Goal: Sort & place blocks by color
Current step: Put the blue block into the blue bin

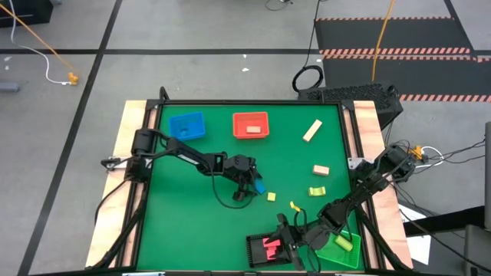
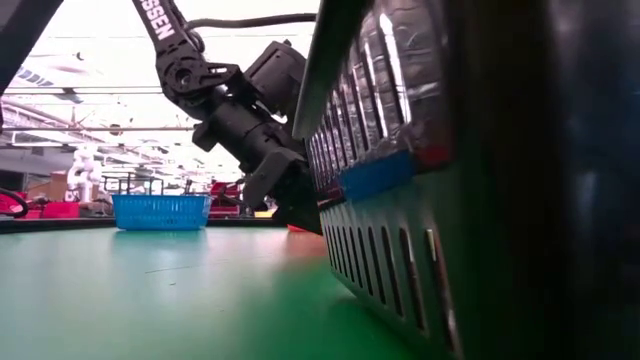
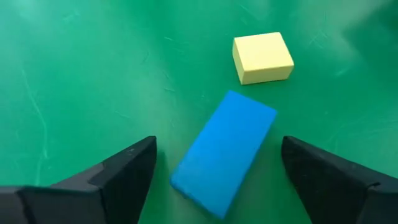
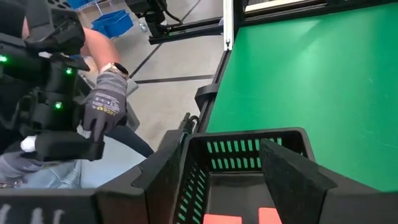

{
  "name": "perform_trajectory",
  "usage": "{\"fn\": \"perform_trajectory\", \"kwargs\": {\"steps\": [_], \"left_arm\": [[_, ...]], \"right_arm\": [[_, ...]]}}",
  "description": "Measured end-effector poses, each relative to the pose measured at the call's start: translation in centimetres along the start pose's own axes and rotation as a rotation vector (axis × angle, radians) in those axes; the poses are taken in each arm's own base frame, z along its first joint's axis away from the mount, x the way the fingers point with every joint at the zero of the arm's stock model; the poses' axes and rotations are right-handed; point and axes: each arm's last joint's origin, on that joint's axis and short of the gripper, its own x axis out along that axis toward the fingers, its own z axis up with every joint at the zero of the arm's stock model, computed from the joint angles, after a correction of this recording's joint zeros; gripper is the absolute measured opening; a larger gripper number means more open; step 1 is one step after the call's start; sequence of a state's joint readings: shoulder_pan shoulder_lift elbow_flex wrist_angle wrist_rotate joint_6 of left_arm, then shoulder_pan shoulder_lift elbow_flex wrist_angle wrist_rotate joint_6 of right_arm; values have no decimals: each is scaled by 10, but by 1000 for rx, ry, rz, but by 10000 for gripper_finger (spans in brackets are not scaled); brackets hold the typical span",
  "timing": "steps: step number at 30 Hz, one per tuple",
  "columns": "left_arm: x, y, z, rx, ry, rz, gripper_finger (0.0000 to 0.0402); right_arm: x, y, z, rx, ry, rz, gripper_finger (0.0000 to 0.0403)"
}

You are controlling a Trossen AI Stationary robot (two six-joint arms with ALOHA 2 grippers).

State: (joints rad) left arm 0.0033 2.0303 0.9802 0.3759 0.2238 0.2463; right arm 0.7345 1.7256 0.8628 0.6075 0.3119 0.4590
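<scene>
A blue block (image 3: 224,152) lies flat on the green table, between the open fingers of my left gripper (image 3: 217,163), which stand on either side of it without touching. In the high view the left gripper (image 1: 244,182) is at the table's middle with the blue block (image 1: 260,185) at its tip. A yellow block (image 3: 262,57) lies just beyond. My right gripper (image 4: 227,165) hangs open over the black tray (image 4: 249,142), which holds pink blocks (image 1: 270,246). Tan blocks (image 1: 311,130) and a yellow-green block (image 1: 316,191) lie on the table's right half.
A blue tray (image 1: 186,125) and a red tray (image 1: 251,125) stand at the far edge. A green tray (image 1: 349,257) with a yellow-green block (image 1: 342,244) sits at the near right, beside the black tray (image 1: 257,249). A person's gloved hand (image 4: 102,109) shows beyond the table.
</scene>
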Motion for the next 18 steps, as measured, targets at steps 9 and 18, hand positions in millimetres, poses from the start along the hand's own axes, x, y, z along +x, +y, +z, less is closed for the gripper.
{"fn": "perform_trajectory", "kwargs": {"steps": [9, 18], "left_arm": [[5, -3, -6, -61, 43, -8, 188], [1, -11, 2, -292, 32, 36, 130]], "right_arm": [[0, 1, 1, 5, -13, 8, 210], [0, 1, 1, 5, -14, 8, 210]]}}
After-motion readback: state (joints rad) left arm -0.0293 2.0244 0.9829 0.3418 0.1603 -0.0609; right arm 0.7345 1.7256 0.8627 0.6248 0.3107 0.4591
